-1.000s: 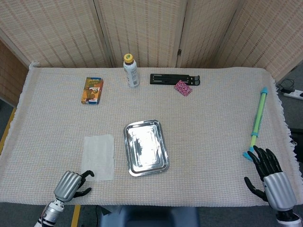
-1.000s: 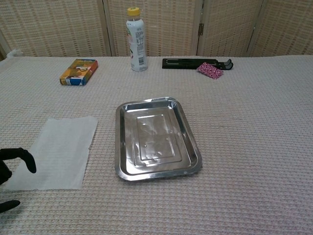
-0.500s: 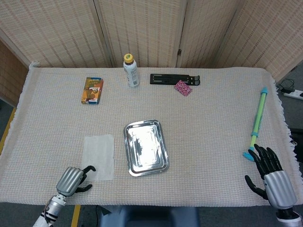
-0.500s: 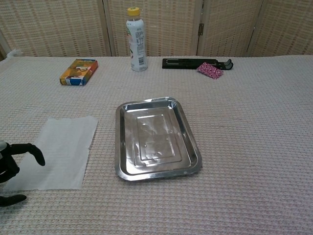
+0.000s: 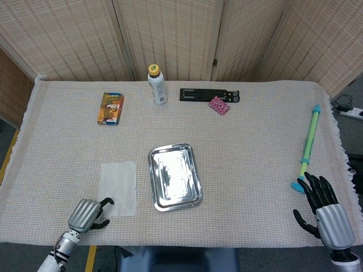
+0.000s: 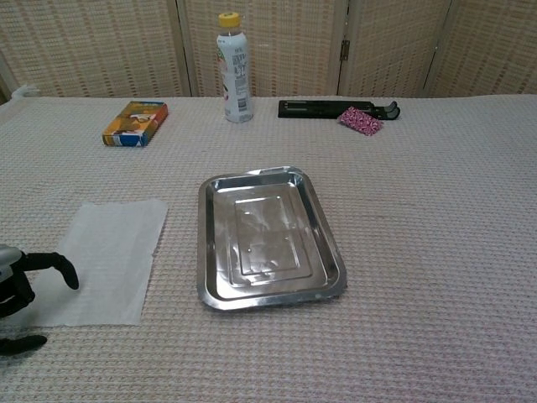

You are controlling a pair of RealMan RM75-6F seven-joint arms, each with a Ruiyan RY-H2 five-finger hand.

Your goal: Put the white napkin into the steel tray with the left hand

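The white napkin point(image 5: 118, 187) point(image 6: 105, 259) lies flat on the cloth, just left of the empty steel tray point(image 5: 174, 176) point(image 6: 267, 238). My left hand point(image 5: 86, 214) point(image 6: 23, 288) is down at the napkin's near left corner, its dark fingers curled over the napkin's edge with nothing held between them. My right hand point(image 5: 325, 214) hovers open at the table's near right corner, fingers spread, close to the tip of the green and blue stick point(image 5: 308, 145). The right hand does not show in the chest view.
At the back stand a drink bottle point(image 5: 157, 84) point(image 6: 235, 68), an orange box point(image 5: 110, 108) point(image 6: 135, 122), a black bar point(image 5: 205, 94) point(image 6: 331, 108) and a pink patterned packet point(image 5: 219, 105) point(image 6: 360, 121). The table's near edge runs just under both hands.
My left hand has slid forward and lower onto the napkin's near corner. The napkin, the tray and my right hand have stayed put.
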